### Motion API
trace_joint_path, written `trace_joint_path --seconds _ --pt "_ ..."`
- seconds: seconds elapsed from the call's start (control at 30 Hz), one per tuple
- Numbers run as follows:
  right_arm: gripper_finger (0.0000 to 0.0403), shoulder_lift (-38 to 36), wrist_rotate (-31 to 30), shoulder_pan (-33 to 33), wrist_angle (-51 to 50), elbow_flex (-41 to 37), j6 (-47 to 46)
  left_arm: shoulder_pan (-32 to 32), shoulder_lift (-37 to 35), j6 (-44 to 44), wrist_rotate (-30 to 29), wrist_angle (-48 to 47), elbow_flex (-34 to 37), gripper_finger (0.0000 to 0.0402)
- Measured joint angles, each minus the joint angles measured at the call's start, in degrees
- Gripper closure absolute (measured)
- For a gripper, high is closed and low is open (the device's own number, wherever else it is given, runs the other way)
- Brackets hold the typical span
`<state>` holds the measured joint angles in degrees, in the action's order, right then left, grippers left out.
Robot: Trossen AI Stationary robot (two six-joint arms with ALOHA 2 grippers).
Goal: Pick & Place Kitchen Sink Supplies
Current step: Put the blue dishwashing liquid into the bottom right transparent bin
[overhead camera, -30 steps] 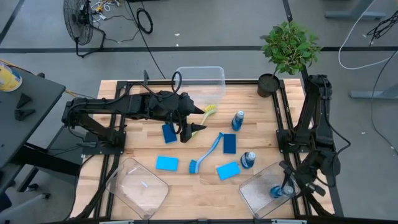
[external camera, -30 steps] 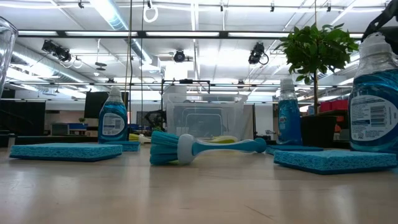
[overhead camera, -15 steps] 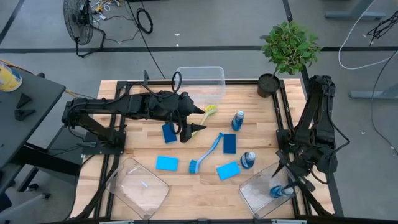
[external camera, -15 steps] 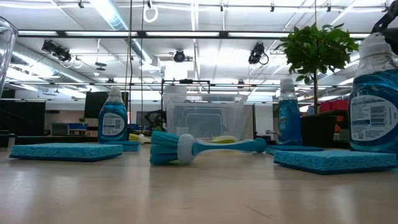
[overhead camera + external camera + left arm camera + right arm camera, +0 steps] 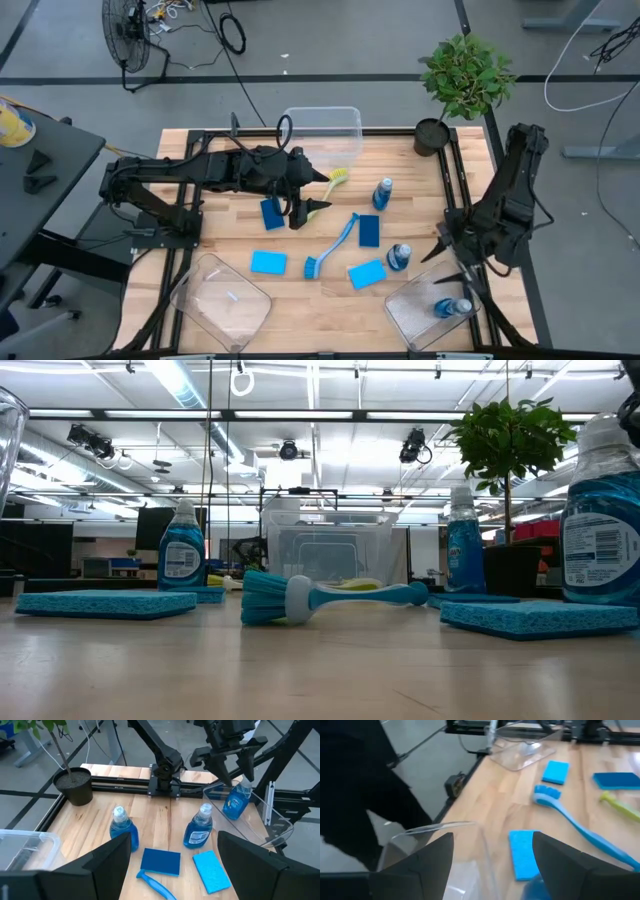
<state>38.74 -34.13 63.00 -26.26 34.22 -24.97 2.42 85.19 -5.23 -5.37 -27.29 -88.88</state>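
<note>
Blue soap bottle (image 5: 451,307) lies in the clear bin (image 5: 410,312) at lower right of the high view, just below the right gripper (image 5: 458,262), fingers spread, empty; left gripper (image 5: 318,192) likewise released

Overhead, table-level and two wrist cameras share the wooden table (image 5: 330,310).

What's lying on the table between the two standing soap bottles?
A dark blue sponge lies flat between the far soap bottle and the near soap bottle, as the high view shows.
</note>
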Motion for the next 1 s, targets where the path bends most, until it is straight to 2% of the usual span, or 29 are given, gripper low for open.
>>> trace_joint_path --seconds 0.5,1.0 --pt "0.0131 0.02 0.87 -11.99 0.01 0.0 0.0 0.0 -0.01 1.53 -0.02 0.07 0.0 0.0104" --pt "0.0131 1.27 12.41 -22.33 -1.86 0.0 3.43 0.0 -0.02 1.53 -0.02 0.04 0.0 0.0104"
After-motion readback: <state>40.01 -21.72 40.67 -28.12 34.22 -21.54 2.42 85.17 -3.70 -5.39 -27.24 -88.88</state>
